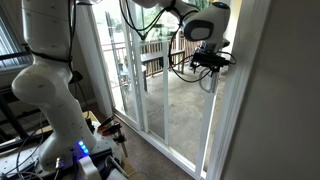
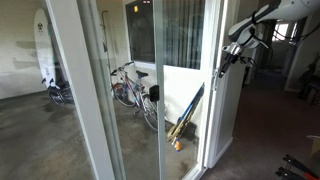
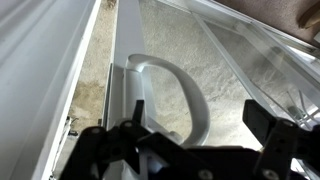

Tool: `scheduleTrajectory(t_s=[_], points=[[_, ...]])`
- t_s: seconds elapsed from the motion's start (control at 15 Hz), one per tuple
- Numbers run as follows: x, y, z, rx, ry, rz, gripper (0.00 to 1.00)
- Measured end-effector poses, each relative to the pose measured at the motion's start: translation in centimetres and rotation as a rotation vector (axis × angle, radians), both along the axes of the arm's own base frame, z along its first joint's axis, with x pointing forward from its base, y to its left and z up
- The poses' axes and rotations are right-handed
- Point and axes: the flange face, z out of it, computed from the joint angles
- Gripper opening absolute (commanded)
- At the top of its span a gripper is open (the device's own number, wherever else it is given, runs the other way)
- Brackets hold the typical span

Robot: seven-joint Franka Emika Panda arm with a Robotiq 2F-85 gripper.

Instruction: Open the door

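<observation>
at the handle edge of the door (image 1: 186,108), seen from the wrist: the gripper (image 3: 197,120) is open. its dark fingers (image 3: 272,132) are spread wide to either side of the grey loop handle (image 3: 172,88), which lies just ahead of them and is not yet clasped. the door is the tall glass panel in a narrow white frame. in both exterior views the arm reaches it from the indoor side, well above the floor, with the gripper (image 2: 235,55) close against the framed edge. a bicycle (image 2: 130,85) stands outside, beyond the glass. whether the panel sits fully home against its jamb cannot be told.

step in hand, as judged: seating the grasp on the handle. to do it well, advance the gripper until the outer bar of the loop lies deep between the fingers, not at their tips, then close firmly. the bar looks smooth and rounded, so a shallow hold is likely to slip. the pull should run along the panel's own plane, parallel to its frame, never out from the glass. begin slowly, since a sliding panel may stick at the start. keep the fingers clear of the glass and of the adjoining frame.
</observation>
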Motion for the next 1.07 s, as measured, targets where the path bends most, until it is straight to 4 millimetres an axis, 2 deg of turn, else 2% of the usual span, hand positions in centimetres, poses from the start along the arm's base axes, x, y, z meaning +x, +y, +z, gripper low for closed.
scheduleTrajectory(t_s=[0.33,0.8,1.07], points=[[-0.7,-0.2,3.0,0.010,-0.053,-0.029,1.00],[0.2,-0.5,4.1,-0.015,-0.098,-0.137,1.00],[1.2,-0.4,4.1,-0.008,-0.092,-0.174,1.00]])
